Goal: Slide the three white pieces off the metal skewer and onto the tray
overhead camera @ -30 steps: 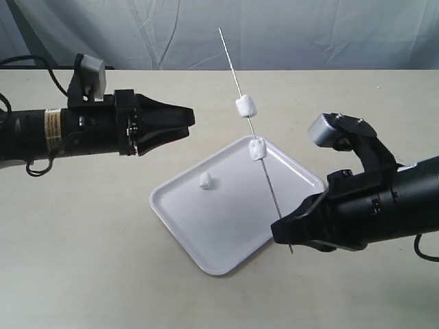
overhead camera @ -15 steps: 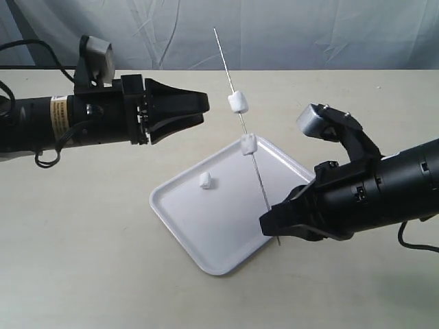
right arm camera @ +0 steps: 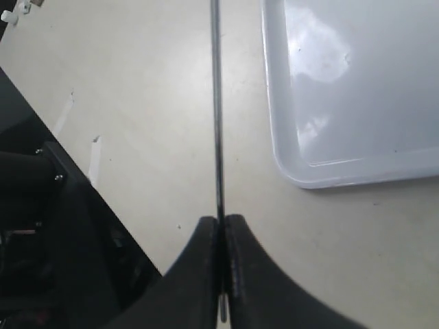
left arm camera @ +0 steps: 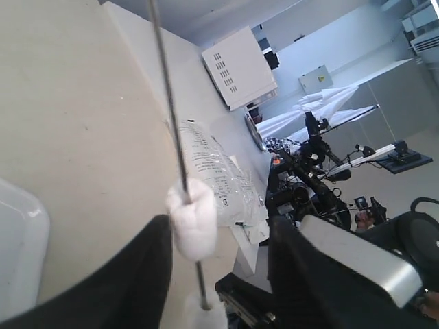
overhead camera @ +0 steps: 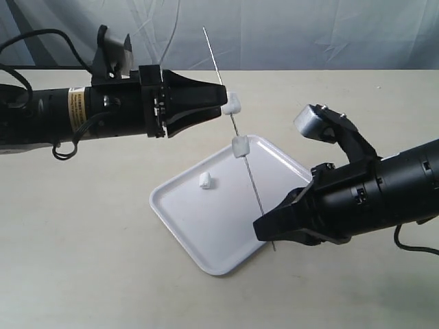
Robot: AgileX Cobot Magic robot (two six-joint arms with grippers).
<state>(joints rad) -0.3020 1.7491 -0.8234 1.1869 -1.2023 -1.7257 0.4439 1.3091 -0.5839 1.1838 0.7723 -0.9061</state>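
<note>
Surface: beige table, tray centre.
Room: creased grey backdrop, 12 o'clock.
Right gripper: clamps metal skewer.
Left gripper: parted around top piece.

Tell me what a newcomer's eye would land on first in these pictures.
The metal skewer stands out first, slanting above the tray with the right hand shut on its lower end. Two white pieces are threaded on it, the upper piece between the open fingers of the left hand and the lower piece just below. A third piece lies loose on the tray.
</note>
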